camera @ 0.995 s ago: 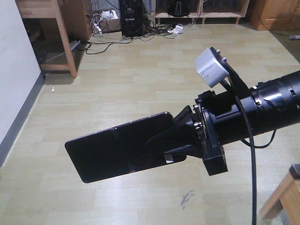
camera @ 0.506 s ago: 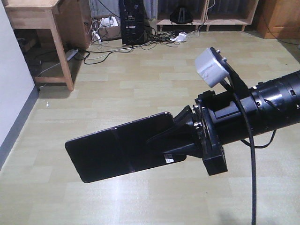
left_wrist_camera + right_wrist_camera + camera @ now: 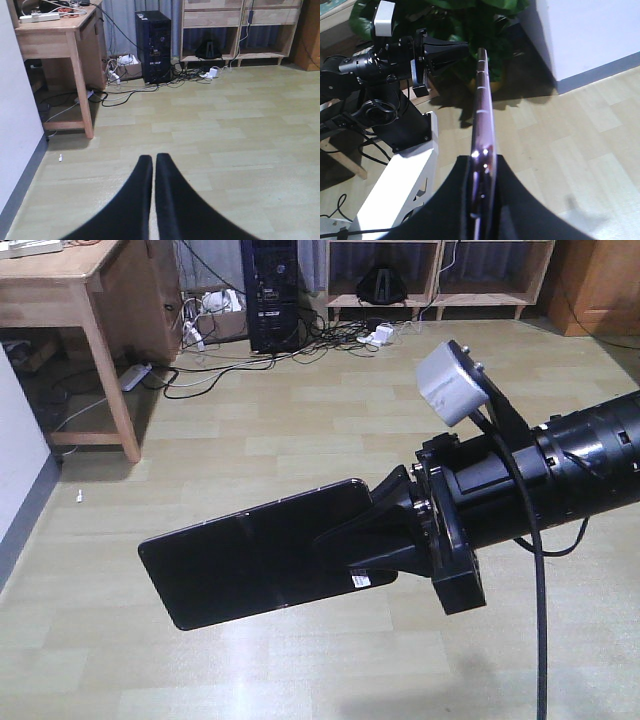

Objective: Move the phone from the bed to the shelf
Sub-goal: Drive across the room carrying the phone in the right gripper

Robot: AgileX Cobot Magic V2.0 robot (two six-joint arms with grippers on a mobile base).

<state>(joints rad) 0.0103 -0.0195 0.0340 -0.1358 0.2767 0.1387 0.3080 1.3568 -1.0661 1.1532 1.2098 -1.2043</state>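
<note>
Only one end of the phone (image 3: 250, 560) is pinched in my right jaws; the rest overhangs ahead, so a jolt could lever it loose. Left jaws together, empty.

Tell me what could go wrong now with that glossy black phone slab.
The right gripper pinches only one end of the flat glossy black phone, leaving most of it unsupported above the pale plank floor; a jolt could make it slip and drop. In the right wrist view, the shut left gripper appears near the phone's far tip and might knock it.
</note>
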